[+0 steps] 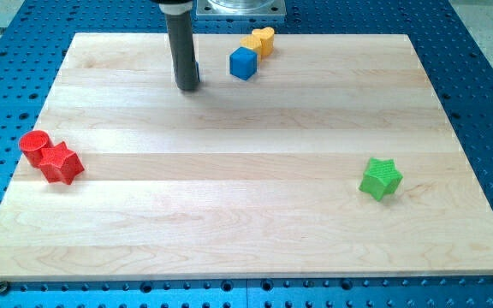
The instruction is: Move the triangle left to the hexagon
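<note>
My tip (187, 86) rests on the wooden board (246, 222) near the view's top, left of centre. A blue cube (243, 62) lies just to the tip's right. Two yellow blocks touch it at its upper right: one flat-sided (252, 43) and one heart-shaped (265, 37). At the view's left edge a red cylinder (34, 147) touches a red star (60, 162). A green star (380, 178) lies at the view's right. I cannot make out a triangle or a hexagon for certain.
The board lies on a blue perforated table (486, 103). The arm's metal base (240, 7) shows at the view's top centre, just behind the yellow blocks.
</note>
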Robot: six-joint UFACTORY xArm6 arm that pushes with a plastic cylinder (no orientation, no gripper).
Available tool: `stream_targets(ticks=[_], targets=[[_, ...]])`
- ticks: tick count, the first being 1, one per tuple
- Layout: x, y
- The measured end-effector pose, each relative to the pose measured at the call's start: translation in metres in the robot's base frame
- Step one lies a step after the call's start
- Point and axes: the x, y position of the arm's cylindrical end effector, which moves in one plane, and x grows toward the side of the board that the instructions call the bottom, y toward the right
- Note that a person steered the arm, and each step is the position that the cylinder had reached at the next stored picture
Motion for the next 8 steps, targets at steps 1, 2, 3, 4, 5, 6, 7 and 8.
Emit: stream_targets(ticks=[1, 2, 3, 4, 5, 6, 7, 8], targets=[[-0.052, -0.026], [-0.094, -0.040], [-0.110, -0.056], [-0.110, -0.047], [-0.109, -0.012], [-0.109, 0.013], [-0.110, -0.015], [-0.088, 0.013]])
